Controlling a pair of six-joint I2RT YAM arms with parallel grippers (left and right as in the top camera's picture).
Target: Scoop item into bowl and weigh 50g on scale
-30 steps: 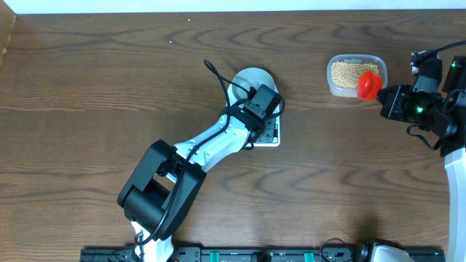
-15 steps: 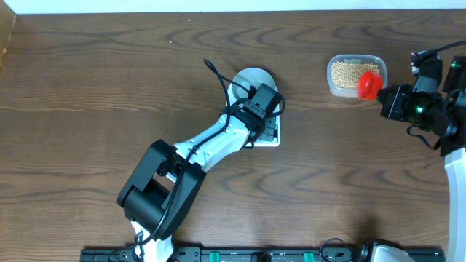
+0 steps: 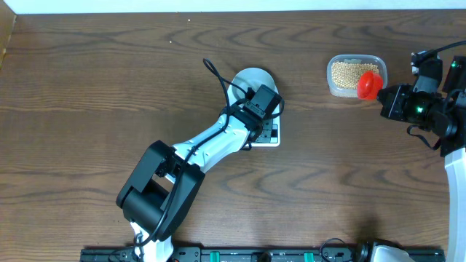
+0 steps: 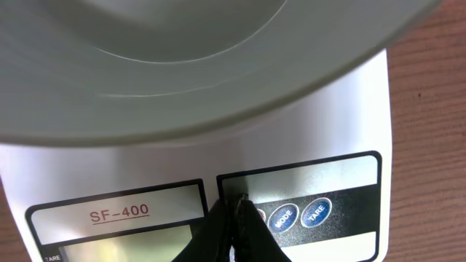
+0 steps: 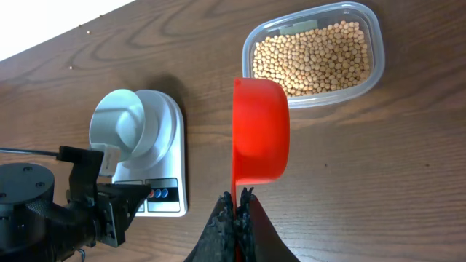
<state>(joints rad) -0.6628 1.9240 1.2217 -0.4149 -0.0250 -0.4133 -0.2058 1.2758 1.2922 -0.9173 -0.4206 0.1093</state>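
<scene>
When the overhead view is set against the two taken within the last second, almost no shift is found: both arms are held where they were. The left gripper (image 4: 234,209) is kept with its jaws together, their tips set on the leftmost button of the scale (image 4: 331,124), which is half hidden beneath them. From this it is judged that the scale is being switched on or zeroed, with the scooping not yet begun.

The bowl (image 4: 145,65) is seen standing on the scale and nothing is seen in it. The beans (image 5: 313,51) are all held in the clear tub (image 5: 368,69), well apart from the scale. The right gripper (image 5: 237,212) is clamped on the handle of a red scoop (image 5: 261,131), which is held high above the table; no beans are seen in it.

"SF-400" is read on the scale's front, underlined in red, and "MODE" (image 4: 284,216) and "TARE" (image 4: 317,212) on the two uncovered buttons.
</scene>
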